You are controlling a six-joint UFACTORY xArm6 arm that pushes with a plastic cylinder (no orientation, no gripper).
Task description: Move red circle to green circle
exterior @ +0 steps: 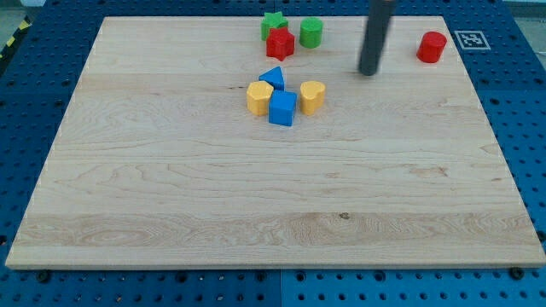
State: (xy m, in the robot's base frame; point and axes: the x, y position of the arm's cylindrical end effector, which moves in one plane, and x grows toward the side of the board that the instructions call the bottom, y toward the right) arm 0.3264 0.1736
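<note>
The red circle (432,47) stands near the board's top right corner. The green circle (310,32) stands at the view's top, right of a red star (280,43) and a green star (273,24). My tip (368,72) rests on the board between the two circles, left of and slightly below the red circle, touching no block.
A cluster sits left of and below my tip: a blue triangle (272,78), a yellow hexagon (259,98), a blue cube (282,108) and a yellow heart (312,96). The wooden board (256,205) lies on a blue pegboard. A marker tag (469,39) lies off its top right corner.
</note>
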